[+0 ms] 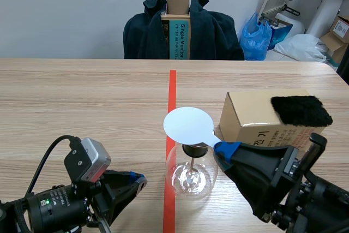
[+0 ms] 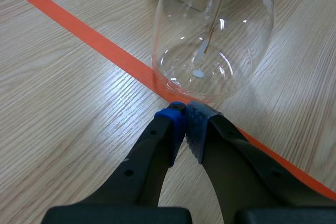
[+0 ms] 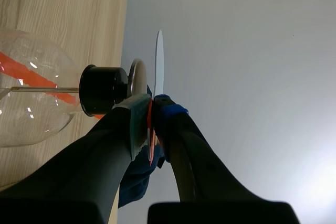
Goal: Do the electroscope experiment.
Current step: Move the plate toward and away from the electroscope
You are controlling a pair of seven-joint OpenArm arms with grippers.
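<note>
On the table (image 1: 82, 96), astride the red tape line (image 1: 172, 88), the flask (image 1: 191, 174) is found upright, closed by a black stopper (image 3: 104, 90) that carries a metal plate (image 3: 137, 77). Directly above the flask a pale disc (image 1: 188, 125) is held flat by the right pincer (image 1: 226, 148), which is clamped on the disc's handle. The handle runs from the disc out to the flask's right.

In the right wrist view the disc is seen edge-on, parallel to the plate, with a narrow gap showing between them; contact is not confirmed. The coming move is judged to turn on that gap. The plate lies straight below the disc face, so only a short travel along the flask's upright axis would be called for. The right arm is the nearer to the flask's top.

The left pincer (image 2: 185, 115) is pressed together on nothing, low over the table, just short of the flask's base on the left side.

To the flask's right a box (image 1: 256, 115) is noted, with a black cloth (image 1: 301, 110) laid on it. Korean print on its side cannot be read with confidence. Well beyond the flask, between the folds of a dark jacket (image 1: 212, 31), a carton (image 1: 182, 39) is marked "Single Monitor"; the rest is not legible.
</note>
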